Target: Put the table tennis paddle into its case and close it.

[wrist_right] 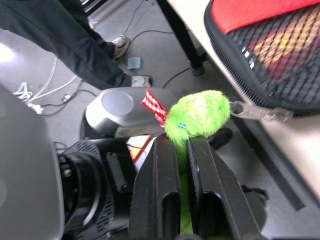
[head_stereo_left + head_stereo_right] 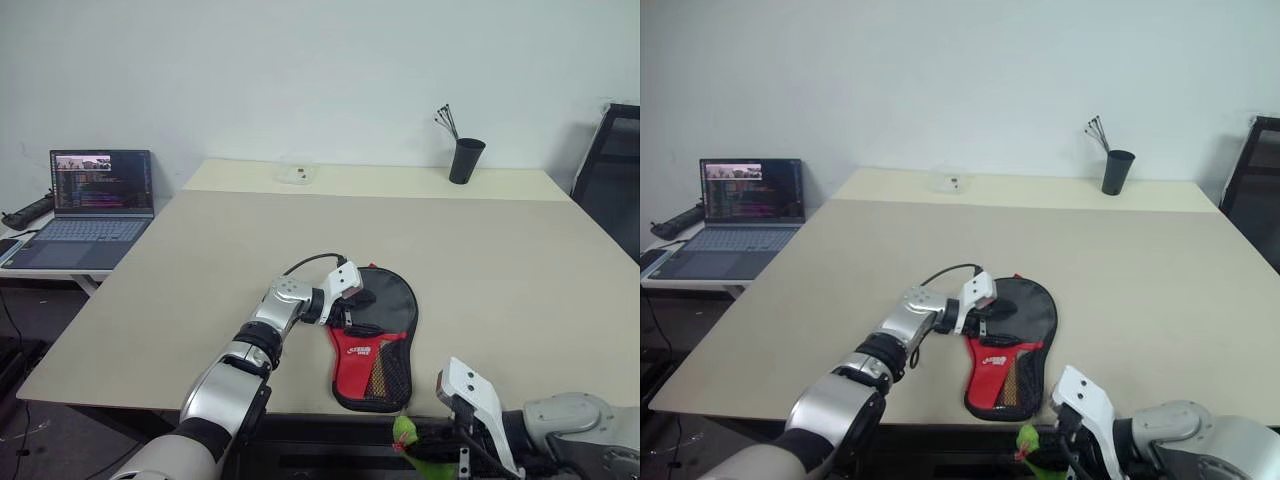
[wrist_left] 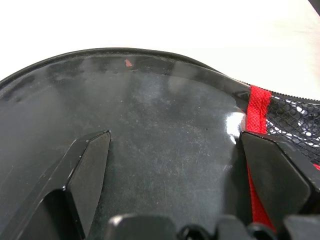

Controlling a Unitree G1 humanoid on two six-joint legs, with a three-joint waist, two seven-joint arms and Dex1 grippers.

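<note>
At lower centre of the left eye view, near the table front edge: case, flat, left gripper spread wide over its black upper part. Lower right: right gripper pinching the green zipper tag. Paddle unseen.

Left arm reaches forward over the table, its wrist bent toward the robot's right. The left gripper rests on the case, its two fingers spread wide and lying against the black upper face.

Right arm is drawn in low, off the near edge of the table, below the red end of the case. The right gripper has its fingers pressed together, pinching the green zipper tag.
</note>
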